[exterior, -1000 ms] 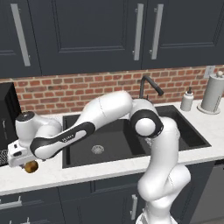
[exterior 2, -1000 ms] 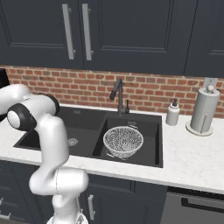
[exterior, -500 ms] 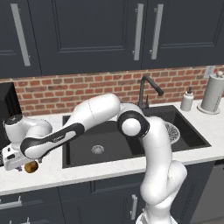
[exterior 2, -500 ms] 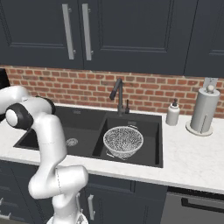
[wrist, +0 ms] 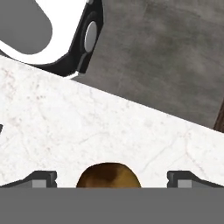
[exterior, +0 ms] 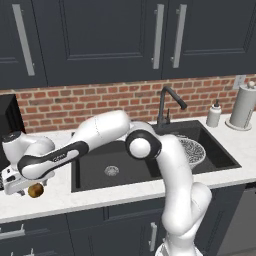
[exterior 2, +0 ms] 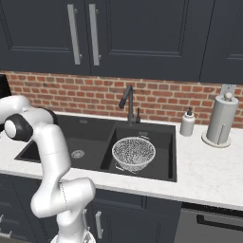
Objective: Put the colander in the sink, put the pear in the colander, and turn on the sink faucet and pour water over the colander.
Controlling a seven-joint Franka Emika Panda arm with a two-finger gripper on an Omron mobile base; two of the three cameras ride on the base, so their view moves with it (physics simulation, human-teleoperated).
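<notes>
1. The sink (exterior 2: pixel 95 137) is the landmark: a dark double basin set in the white marble desk (exterior 2: pixel 209 166) below the brick wall.
2. The colander (exterior 2: pixel 133 153) sits upright in the sink's smaller basin, the one on the side of the paper-towel roll (exterior 2: pixel 221 118); in the left base view the colander (exterior: pixel 192 150) shows partly behind the arm.
3. The sink faucet (exterior 2: pixel 128 102) stands at the back rim of the sink, between the two basins, its spout angled down over the smaller basin.
4. A white soap bottle (exterior 2: pixel 188 124) stands on the desk just beside the sink's back corner, between the faucet and the paper-towel roll.
5. The pear (exterior: pixel 35 190) lies on the desk well apart from the sink, past the outer edge of the large basin and near the desk's front edge.
6. The pincer (exterior: pixel 24 186) is low over the desk at the pear; in the hand view the pear (wrist: pixel 109 175) lies between the two fingertips (wrist: pixel 40 179), which stand wide apart with clear gaps to the fruit on both sides.
</notes>
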